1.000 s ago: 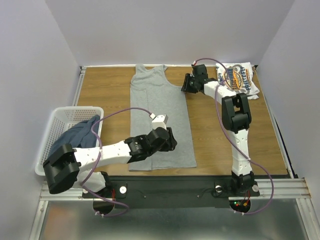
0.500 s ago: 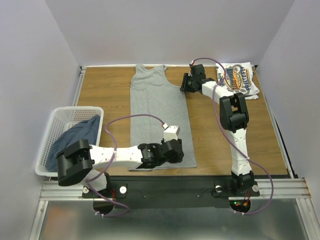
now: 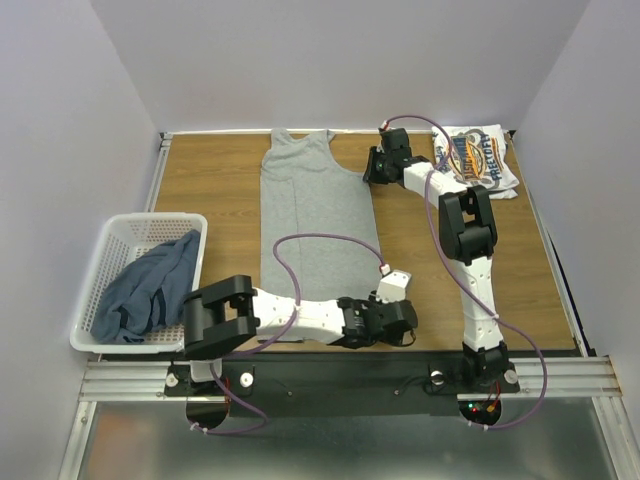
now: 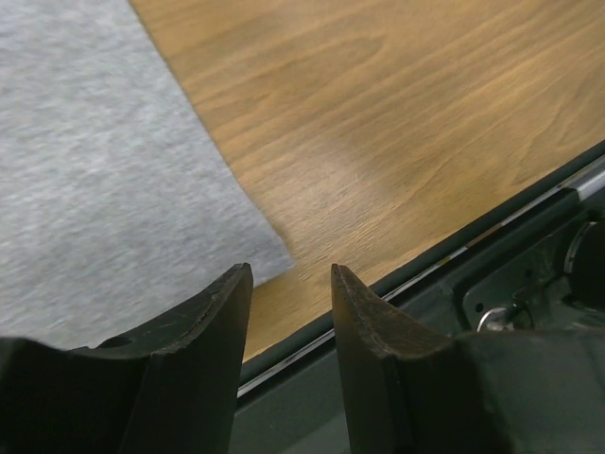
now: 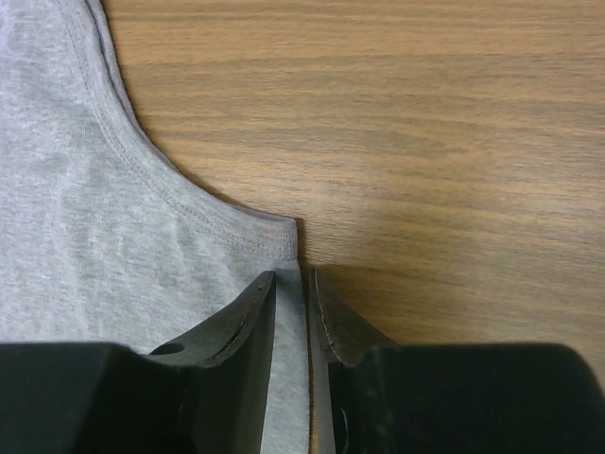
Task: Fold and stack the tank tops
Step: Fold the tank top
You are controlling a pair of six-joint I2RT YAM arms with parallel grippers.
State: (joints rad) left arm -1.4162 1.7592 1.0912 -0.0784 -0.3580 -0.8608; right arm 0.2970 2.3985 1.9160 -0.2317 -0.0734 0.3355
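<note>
The light grey tank top (image 3: 315, 220) lies flat on the wooden table, straps toward the back. My left gripper (image 3: 403, 326) is open at its near right hem corner (image 4: 269, 255). The corner lies just ahead of the left fingertip, and bare wood shows between the jaws (image 4: 291, 270). My right gripper (image 3: 372, 172) sits at the right armhole corner. Its jaws (image 5: 291, 276) stand narrowly apart astride the top's side edge (image 5: 284, 236), with a strip of grey cloth between them. The white logo tank top (image 3: 475, 160) lies folded at the back right. The dark blue one (image 3: 145, 285) lies in the basket.
A white lattice basket (image 3: 150, 217) stands at the table's left edge. The black frame rail (image 4: 425, 274) runs along the near table edge, right under my left gripper. Bare wood (image 3: 430, 260) lies right of the grey top.
My left arm has swung right along the near hem, from the top's middle to its right corner. The right gripper's jaws have narrowed around the side edge.
</note>
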